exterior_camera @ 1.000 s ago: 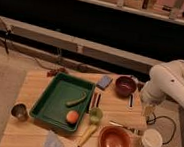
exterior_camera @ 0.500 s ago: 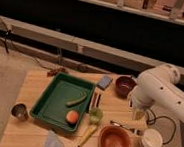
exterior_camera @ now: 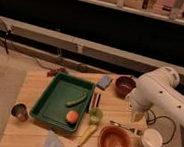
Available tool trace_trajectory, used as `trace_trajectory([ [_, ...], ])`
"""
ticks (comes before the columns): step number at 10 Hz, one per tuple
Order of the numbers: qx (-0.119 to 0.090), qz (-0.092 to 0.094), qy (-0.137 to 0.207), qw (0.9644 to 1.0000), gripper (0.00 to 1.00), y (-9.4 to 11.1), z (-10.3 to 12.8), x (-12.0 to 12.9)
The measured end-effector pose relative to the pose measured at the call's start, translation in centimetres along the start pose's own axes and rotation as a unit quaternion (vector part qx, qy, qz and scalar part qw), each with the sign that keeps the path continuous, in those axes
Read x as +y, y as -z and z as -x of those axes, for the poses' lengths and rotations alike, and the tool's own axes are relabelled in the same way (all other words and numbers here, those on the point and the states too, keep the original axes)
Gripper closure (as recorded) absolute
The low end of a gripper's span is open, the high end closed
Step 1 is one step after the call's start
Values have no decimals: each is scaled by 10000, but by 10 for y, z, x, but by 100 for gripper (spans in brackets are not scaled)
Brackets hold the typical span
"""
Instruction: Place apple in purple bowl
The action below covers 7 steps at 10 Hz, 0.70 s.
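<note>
"Camera view takes in most of the light wooden table [exterior_camera: 38,89]; did anything on it shift just now?"

"Nothing lying on the table, as far as I can see; only the bulky white robot arm [exterior_camera: 159,91] has moved; a second ago it stood back at the right edge, and since then it has swung in over the right side of the table; over the last half-second it has hardly budged."

"And the big things on the left?"

"The dark green rectangular plastic tray [exterior_camera: 59,79] sits where it sat; the larger orange-brown bowl [exterior_camera: 113,142] is unmoved at the front; the small round dark maroon-purple bowl [exterior_camera: 125,85] is unmoved at the back, and the arm's casing now stands just beside its right rim."

"Where is the claw, then?"

"The gripper [exterior_camera: 137,115] hangs at the arm's lower end, in front of the purple bowl and behind the orange-brown one; whether it is released or clenched I cannot tell; I see nothing in it."

"So the fruit hasn't gone anywhere?"

"No; the small smooth orange-red apple [exterior_camera: 71,116] lies in the tray's front right corner, just in front of the long green vegetable [exterior_camera: 76,101], well apart from the gripper; I'd judge the arm is only starting its approach; it has to travel left across to the tray before any pick-up, so the placing is all yet to do."
</note>
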Motion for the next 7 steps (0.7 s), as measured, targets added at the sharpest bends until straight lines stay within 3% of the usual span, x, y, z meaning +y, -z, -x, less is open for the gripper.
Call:
trace_trajectory([
  [2,-65,-94,116,9999,35,1,14,-5],
  [5,-170,-221,293,9992,35,4,14,-11],
  [7,-176,-402,383,9983,35,2,27,-16],
])
